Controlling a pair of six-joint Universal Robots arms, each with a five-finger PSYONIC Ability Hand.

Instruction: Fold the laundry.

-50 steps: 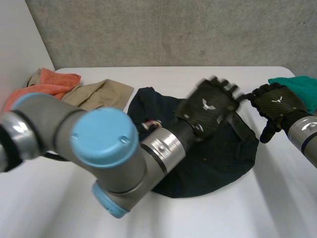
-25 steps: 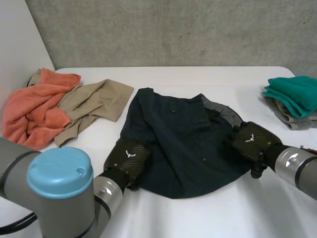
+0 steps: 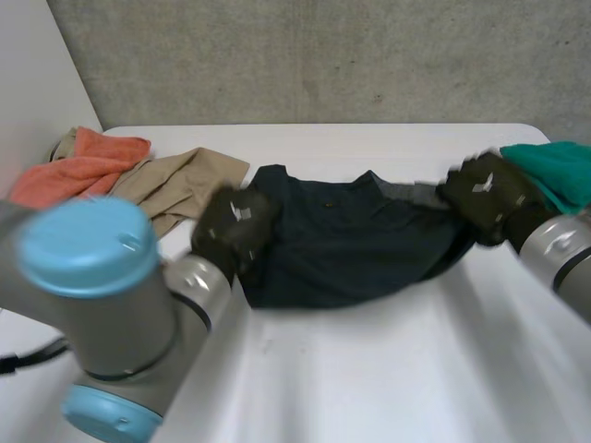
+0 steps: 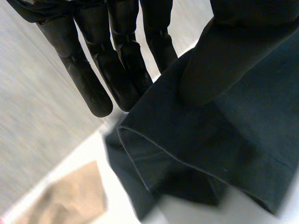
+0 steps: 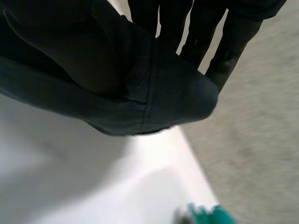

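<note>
Left hand [image 3: 229, 242] emblem [image 3: 242, 213], blurred, beside shirt [image 3: 360, 240]

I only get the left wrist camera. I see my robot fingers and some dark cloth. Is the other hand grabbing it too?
Observer: Yes. The right hand pinches the far end of the dark garment, which spans between it and the left hand.
Operator: What's the tan bit past my fingers?
Observer: That's a tan cloth lying on the table, with an orange towel right against it.
Operator: Is anything over by the other hand?
Observer: A teal cloth lies just beyond the right hand.
</note>
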